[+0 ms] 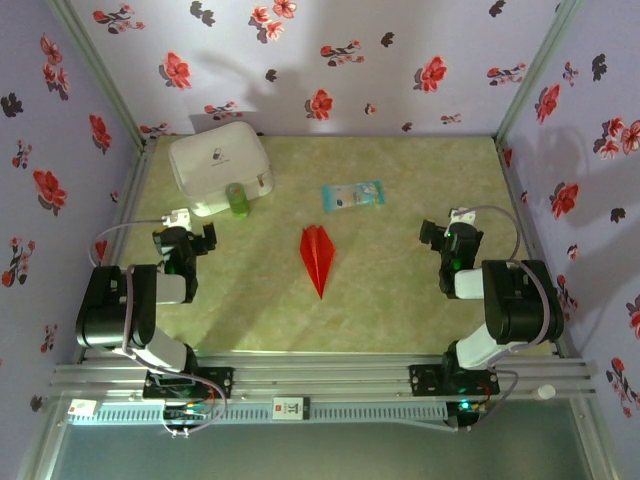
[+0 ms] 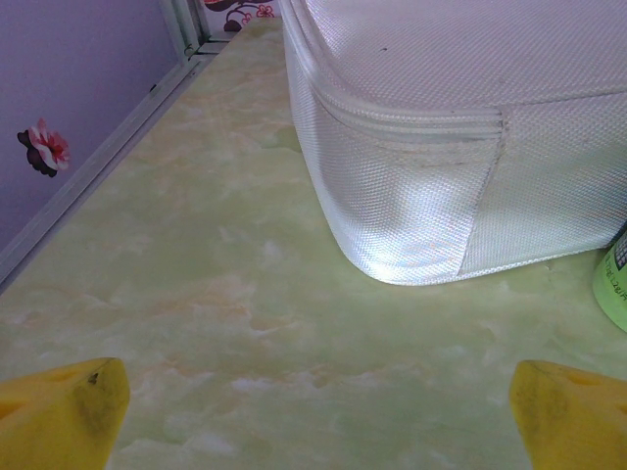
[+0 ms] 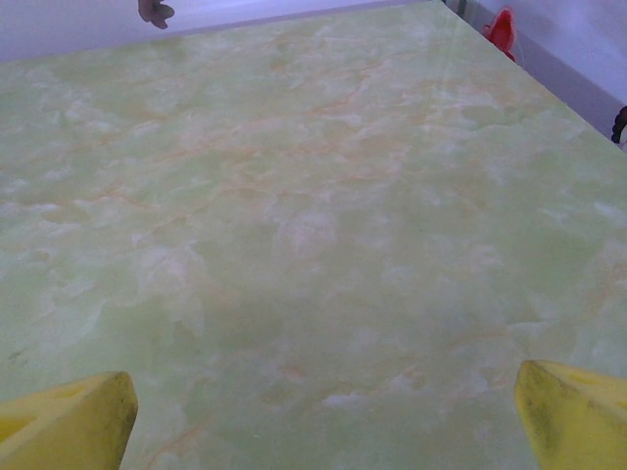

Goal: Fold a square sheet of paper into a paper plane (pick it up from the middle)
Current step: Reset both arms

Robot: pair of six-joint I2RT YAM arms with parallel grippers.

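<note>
Paper plane (image 1: 317,257) is lying flat around the middle of the table (image 1: 400,290). It's a red dart with the centre crease showing and the sharp tip pointing toward the arm bases. Nothing is touching it.

Left tool (image 1: 193,228) is sitting with jaws wide apart, gripping nothing. It's positioned left of the plane, well apart from it, and facing the near corner of the white case (image 1: 220,165) (left wrist cam: yellow fingertips (image 2: 59,406) at both bottom corners, bare table between them, case close ahead). Green container (image 1: 237,199) is standing just beside the case's near-right side.

Right tool (image 1: 447,225) is likewise sitting spread apart and empty, right of the plane and well apart, looking over bare table.

Pale blue packet (image 1: 352,195) is lying beyond the plane's wide end, near it but not touching.
</note>
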